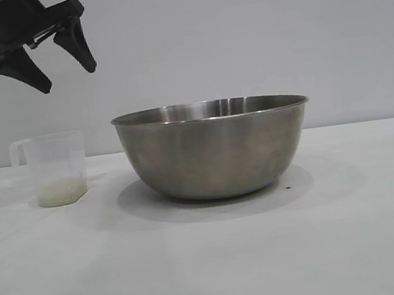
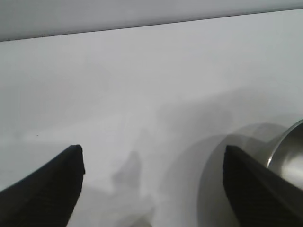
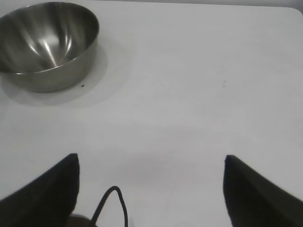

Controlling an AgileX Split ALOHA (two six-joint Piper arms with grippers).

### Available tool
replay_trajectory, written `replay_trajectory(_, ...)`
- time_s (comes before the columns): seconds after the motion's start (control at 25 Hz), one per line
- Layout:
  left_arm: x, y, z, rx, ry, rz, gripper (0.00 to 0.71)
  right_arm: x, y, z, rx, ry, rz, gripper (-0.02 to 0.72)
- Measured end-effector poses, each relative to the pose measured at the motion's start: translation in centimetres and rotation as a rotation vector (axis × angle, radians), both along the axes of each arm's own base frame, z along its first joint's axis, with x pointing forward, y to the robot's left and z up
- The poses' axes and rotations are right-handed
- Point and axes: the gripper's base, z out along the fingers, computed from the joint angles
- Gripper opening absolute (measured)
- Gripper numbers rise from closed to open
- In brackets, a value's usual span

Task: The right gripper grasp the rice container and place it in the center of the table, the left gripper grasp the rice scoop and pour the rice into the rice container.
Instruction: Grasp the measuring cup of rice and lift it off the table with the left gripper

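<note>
- The left hand (image 1: 66, 73) hangs released, fingers spread, in the air above the rice scoop (image 1: 56, 168).
- The right hand (image 3: 151, 187), also spread, hovers over bare white desk (image 3: 189, 94), well apart from the rice container (image 1: 214, 149).
- The rice container stands mid-desk, beside the scoop, apart; rice (image 1: 62, 191) lies in the scoop's bottom.

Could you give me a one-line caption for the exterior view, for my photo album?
Open left tool hangs above the rice scoop, beside the steel rice container on the table.

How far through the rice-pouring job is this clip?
Done: nothing yet; the large stainless-steel bowl stands mid-table, empty, and the right gripper is open and clear of it. In hand: the open left gripper hovers above the translucent plastic measuring cup. Left: grasping it and pouring its rice.
</note>
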Motion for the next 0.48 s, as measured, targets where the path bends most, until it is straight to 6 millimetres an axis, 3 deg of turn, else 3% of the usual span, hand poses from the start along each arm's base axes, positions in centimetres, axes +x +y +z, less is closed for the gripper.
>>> replay_trajectory(0.36,-0.8,0.7,-0.7,0.147,0.083,-0.061,0.531,0.0,0.0,0.0,0.0,0.0,0.0,0.532)
replay_trajectory(0.48,-1.6,1.4,0.6,0.216,0.1,-0.033,0.531,0.0,0.0,0.0,0.0,0.0,0.001,0.532)
